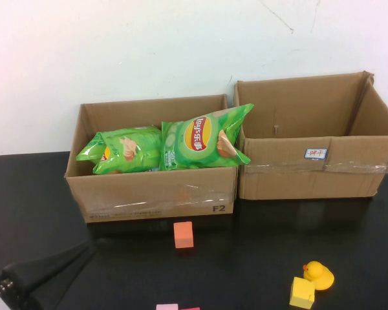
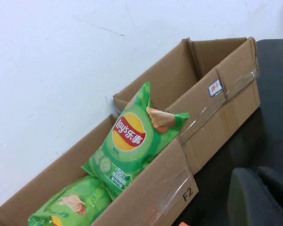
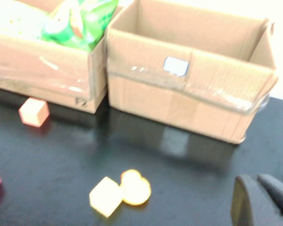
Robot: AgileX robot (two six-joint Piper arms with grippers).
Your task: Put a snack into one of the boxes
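2 green Lay's chip bags sit in the left box, one leaning on the other bag. The right box is just beside it. Left hand is shut, holds nothing, high up by the tabletop corner. Right hand is shut too, well above the tabletop.

There were two brown cardboard boxes, two green crisp bags, one orange cube, one yellow cube, one yellow rubber duck.
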